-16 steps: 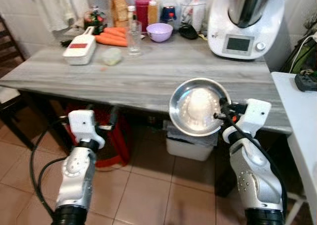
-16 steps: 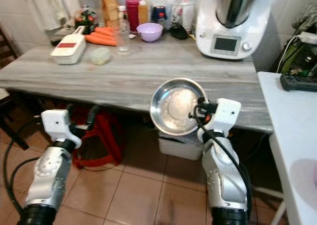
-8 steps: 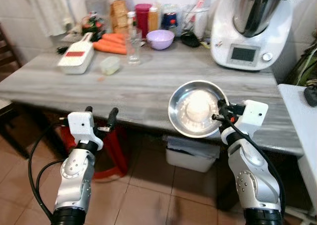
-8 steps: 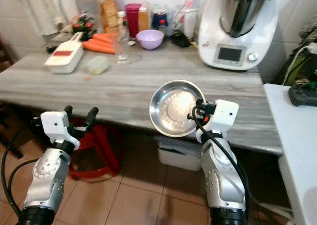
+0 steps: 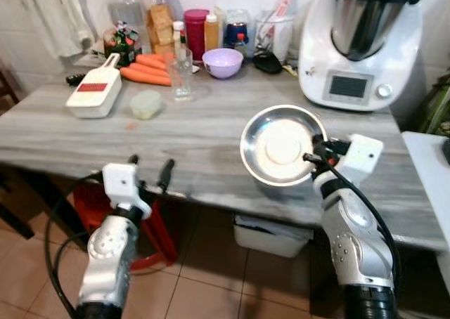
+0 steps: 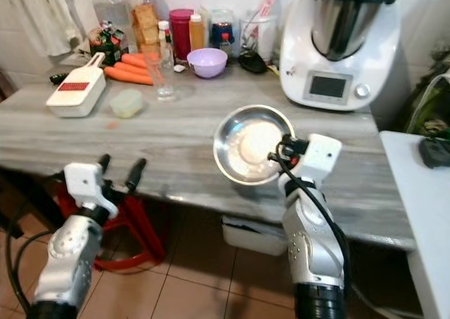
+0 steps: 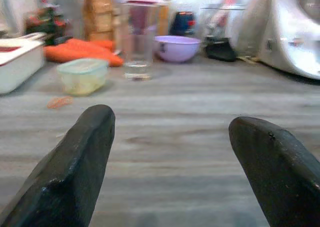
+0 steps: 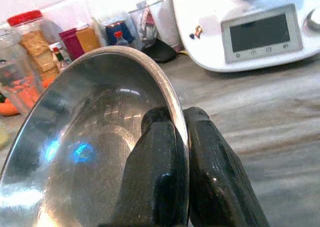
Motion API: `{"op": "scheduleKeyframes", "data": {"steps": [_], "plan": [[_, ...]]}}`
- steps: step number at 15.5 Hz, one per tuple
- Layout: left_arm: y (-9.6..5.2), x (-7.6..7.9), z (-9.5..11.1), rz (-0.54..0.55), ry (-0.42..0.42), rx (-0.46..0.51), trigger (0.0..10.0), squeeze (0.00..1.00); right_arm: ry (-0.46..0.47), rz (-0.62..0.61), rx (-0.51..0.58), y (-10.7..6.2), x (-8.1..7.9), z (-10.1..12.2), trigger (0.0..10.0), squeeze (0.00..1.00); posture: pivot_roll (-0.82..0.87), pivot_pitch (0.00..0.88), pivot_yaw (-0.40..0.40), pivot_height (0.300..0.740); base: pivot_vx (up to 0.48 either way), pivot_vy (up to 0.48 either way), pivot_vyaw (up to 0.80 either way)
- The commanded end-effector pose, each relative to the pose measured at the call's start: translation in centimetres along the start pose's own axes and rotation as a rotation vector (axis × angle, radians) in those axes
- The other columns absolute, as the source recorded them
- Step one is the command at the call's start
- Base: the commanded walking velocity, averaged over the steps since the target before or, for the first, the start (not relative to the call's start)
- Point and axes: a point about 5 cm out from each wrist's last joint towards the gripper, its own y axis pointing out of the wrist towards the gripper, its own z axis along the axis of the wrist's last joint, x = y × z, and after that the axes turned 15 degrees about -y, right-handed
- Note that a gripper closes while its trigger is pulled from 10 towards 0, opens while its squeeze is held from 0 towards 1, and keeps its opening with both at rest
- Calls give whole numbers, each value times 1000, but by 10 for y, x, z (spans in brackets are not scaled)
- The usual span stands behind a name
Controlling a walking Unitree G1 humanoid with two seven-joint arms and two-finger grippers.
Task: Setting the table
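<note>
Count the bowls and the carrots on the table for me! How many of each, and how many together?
Steel bowls: 1, the steel bowl, held by its rim in the right gripper over the table's near edge.
Purple bowls: 1, the purple bowl at the back.
Carrots: 3 that I can make out, in the carrot pile; any more would be hidden behind.
Total: 5

A home kitchen: a grey wood-grain worktable carries a white countertop cooking machine with a steel jug, raw orange carrots, a white hand slicer and food jars (tiled floor below).
</note>
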Motion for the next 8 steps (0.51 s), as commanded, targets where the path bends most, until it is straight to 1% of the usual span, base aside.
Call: {"op": "scheduleKeyframes", "data": {"steps": [1, 3, 5, 7, 8], "plan": [[-2, 9, -3, -58, 3, -18, 10000, 0, 5, -24, -18, 2, 3, -3, 10000, 0, -54, 26, 34, 740, 0, 0, 0], [-10, 16, -8, -129, 20, -52, 10000, 0, 21, -34, -59, 7, -3, -8, 10000, 0, -54, 26, 34, 740, 0, 0, 0], [-13, 19, -10, -157, 31, -67, 10000, 0, 38, -43, -79, 10, -6, -11, 10000, 0, -50, 23, 41, 740, 0, 0, 0], [-16, 27, -11, -240, 32, -90, 10000, 0, 63, -48, -122, 17, -16, -16, 10000, 0, -48, 22, 46, 740, 0, 0, 0], [-16, 28, -11, -257, 35, -96, 10000, 0, 65, -54, -136, 19, -17, -17, 10000, 0, -48, 22, 46, 740, 0, 0, 0]]}}
